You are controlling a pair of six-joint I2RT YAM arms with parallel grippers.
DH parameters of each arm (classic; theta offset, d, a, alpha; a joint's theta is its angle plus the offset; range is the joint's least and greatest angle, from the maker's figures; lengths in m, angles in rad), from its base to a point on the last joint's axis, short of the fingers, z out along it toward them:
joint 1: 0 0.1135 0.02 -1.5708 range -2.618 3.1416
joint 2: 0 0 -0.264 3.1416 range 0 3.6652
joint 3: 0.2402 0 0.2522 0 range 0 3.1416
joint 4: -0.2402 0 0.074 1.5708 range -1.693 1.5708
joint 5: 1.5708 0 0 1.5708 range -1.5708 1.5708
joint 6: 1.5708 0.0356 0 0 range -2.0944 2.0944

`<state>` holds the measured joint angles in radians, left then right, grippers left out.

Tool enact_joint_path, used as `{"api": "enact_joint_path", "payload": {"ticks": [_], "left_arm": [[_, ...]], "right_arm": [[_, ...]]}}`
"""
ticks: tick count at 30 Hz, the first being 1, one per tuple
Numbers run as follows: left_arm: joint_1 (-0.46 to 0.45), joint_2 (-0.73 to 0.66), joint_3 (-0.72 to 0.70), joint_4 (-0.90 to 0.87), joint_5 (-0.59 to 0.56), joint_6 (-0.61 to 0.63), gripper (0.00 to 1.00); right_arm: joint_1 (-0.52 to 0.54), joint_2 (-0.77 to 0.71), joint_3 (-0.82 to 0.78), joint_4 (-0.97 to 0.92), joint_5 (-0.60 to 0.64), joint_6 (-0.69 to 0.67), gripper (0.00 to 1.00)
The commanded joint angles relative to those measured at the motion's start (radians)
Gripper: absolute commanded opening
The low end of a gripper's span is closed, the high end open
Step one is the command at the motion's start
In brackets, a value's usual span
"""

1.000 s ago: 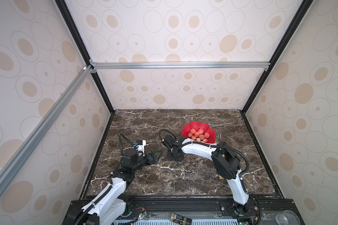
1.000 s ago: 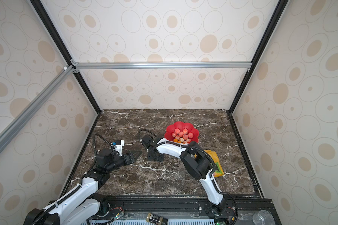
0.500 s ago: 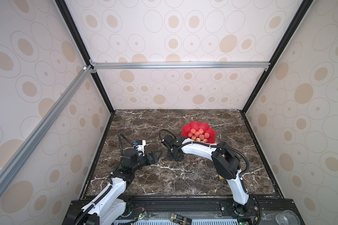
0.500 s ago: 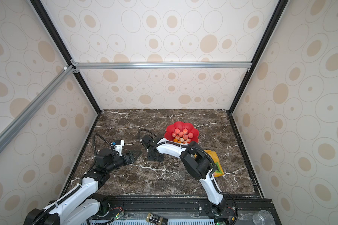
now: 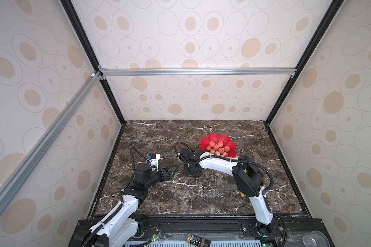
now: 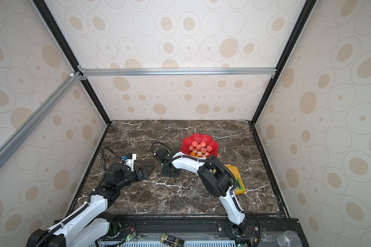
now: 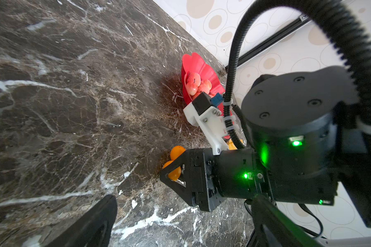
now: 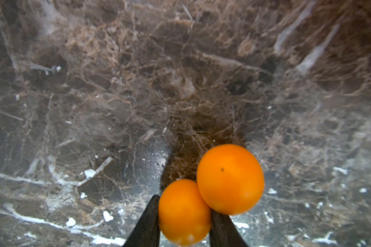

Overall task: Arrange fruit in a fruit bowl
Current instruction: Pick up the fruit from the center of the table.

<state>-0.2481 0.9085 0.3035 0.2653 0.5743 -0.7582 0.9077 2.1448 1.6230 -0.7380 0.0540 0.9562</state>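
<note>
Snugly gripped between right claw [image 8: 184, 206] fingers [image 8: 146, 224], a tangerine [image 8: 183, 213], second tangerine [image 8: 230, 179] against it.

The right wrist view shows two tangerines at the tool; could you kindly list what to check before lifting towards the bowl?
1. Right tool fingers press the gripped tangerine from both sides: ok.
2. Second tangerine clear of the grip: not ok, it touches the gripped one and may roll when that one lifts.
3. Left tool open and standing off from both tangerines: ok.
4. Fruit bowl shows bare red space at its far side: ok.
5. Grip firm enough to lift: cannot tell.
</note>
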Motion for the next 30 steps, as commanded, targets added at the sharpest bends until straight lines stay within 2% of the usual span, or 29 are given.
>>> {"api": "enact_joint_path", "payload": {"ticks": [1,23,30], "left_arm": [[0.008,-0.012,0.025,-0.013,-0.001,0.018,0.99],[0.0,0.006,0.048,-0.031,-0.002,0.053,0.99],[-0.079,0.078,0.075,0.052,-0.031,0.033,0.99]], "right_arm": [[-0.002,-0.005,-0.014,-0.017,0.003,0.007,0.34],[0.015,-0.19,-0.191,0.012,0.014,0.025,0.34],[0.001,-0.25,-0.226,0.006,0.01,0.012,0.34]]}}
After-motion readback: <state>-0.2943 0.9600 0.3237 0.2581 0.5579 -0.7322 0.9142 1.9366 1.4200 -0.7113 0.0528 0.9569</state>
